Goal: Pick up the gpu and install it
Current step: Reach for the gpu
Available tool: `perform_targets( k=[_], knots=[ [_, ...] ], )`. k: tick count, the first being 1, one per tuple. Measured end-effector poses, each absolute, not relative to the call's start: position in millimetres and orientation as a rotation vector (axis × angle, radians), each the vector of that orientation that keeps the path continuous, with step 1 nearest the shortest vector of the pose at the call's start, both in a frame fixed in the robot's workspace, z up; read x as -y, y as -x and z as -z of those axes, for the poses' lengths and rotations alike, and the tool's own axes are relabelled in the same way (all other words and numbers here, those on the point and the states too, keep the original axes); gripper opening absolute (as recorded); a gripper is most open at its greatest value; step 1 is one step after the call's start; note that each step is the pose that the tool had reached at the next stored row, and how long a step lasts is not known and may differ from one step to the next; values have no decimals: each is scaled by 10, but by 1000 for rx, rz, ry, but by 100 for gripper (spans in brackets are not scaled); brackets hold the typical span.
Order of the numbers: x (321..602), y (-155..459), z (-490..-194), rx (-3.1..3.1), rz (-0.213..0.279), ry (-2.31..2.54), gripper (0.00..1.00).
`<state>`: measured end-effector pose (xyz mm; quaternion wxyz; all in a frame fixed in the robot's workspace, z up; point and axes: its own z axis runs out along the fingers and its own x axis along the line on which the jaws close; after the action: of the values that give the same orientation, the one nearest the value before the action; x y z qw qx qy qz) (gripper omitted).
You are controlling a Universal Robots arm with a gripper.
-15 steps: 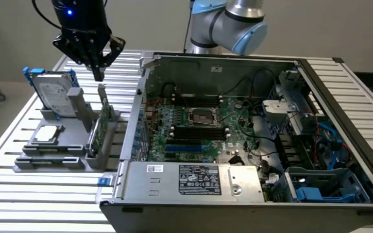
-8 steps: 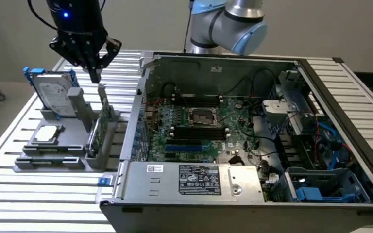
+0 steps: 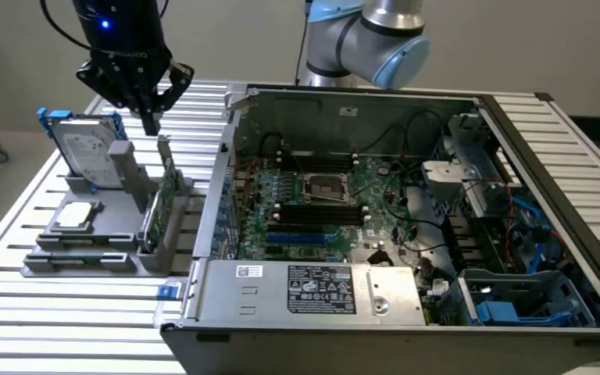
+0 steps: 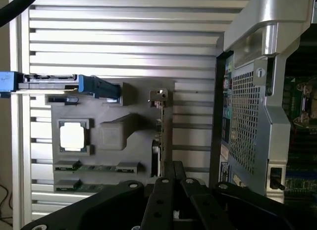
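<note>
Claw (image 3: 152, 123) clenched and empty, just above the gpu (image 3: 166, 191) upright in its grey holder (image 3: 76, 262).

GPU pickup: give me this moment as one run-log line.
step: pickup not yet done | hand: shut, just over gpu's top edge | gpu: upright in grey holder | computer case: open, beside holder

Robot arm (image 3: 375, 31), upper centre of the exterior view: silver tube, pale-blue joint caps; black gripper (image 3: 152, 125), upper left, bearing a glowing blue light (image 3: 105, 23) and black cable (image 3: 56, 26).
</note>
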<state>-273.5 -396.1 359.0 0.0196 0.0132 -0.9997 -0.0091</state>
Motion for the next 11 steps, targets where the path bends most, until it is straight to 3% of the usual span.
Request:
perform_targets(
  k=[11],
  knots=[
    [3962,2796,-3582,3095,-23,-86,11]
  ],
)
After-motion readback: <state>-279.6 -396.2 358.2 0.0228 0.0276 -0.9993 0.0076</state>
